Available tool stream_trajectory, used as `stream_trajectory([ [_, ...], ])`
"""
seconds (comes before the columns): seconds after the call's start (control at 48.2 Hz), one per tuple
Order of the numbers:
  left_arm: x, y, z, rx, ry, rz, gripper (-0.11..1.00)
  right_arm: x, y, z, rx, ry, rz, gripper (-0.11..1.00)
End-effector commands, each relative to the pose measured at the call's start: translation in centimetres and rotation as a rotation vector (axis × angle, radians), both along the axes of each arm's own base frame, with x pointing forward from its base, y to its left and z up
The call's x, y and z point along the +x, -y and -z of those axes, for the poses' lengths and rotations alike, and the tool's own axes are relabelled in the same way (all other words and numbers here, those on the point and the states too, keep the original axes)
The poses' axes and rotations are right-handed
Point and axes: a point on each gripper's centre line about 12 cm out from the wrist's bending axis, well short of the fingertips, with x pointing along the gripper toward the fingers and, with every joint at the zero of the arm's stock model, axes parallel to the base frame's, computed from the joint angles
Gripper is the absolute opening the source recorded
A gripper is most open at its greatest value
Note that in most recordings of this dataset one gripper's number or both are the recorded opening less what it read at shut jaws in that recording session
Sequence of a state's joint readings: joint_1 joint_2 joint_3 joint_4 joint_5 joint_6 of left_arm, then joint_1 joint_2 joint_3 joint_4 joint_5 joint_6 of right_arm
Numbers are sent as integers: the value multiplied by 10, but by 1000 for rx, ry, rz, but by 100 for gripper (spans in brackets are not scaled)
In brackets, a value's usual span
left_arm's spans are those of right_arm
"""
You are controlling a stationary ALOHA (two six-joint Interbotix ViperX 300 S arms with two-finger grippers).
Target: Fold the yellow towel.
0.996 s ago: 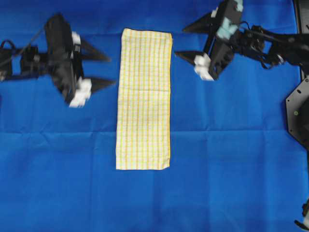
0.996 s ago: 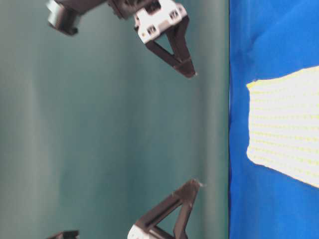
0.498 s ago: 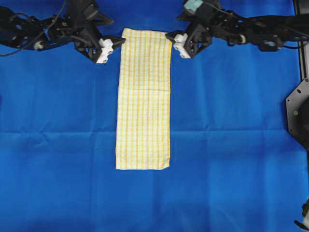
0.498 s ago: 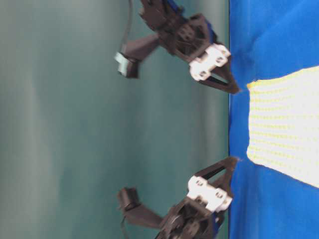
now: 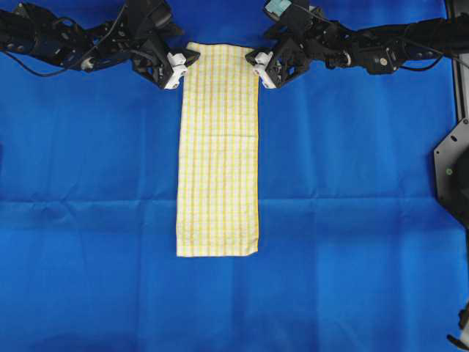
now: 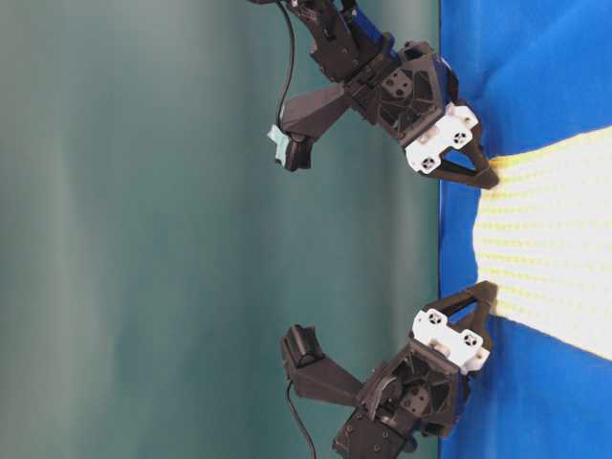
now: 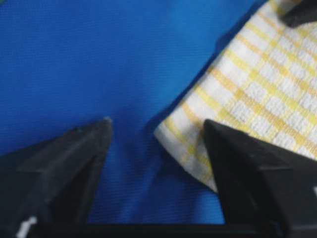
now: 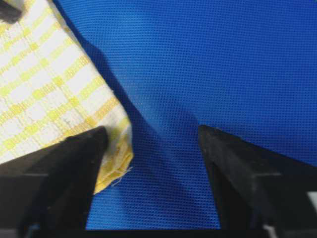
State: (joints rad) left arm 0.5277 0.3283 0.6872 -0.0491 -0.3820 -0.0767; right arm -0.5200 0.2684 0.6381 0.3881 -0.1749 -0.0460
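Yellow towel point(image 5: 218, 147) lay flat on blue sheet point(image 5: 95, 220), left gripper point(image 5: 185, 62) at eleven o'clock corner, right gripper point(image 5: 255, 62) at one o'clock corner, both jaws apart, straddling corners.

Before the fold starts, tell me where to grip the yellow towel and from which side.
Grip the yellow towel at its two top corners, which lie flat and free on the blue sheet. Come in from outside each long edge, as the left gripper and right gripper already do.

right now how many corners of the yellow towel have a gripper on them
2, both at the far end of the yellow towel: the left gripper straddles its top-left corner, the right gripper its top-right. Both near corners lie free on the blue sheet.
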Motion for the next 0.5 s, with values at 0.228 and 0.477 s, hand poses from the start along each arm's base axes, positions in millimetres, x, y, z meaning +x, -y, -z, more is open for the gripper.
stream_trajectory([
  [0.228,-2,3,6,1,-29,16,20,9,-8,-8,-7,19,-25,16],
  [0.477,-2,6,5,15,-36,34,4,8,-8,-10,-12,23,-25,7],
])
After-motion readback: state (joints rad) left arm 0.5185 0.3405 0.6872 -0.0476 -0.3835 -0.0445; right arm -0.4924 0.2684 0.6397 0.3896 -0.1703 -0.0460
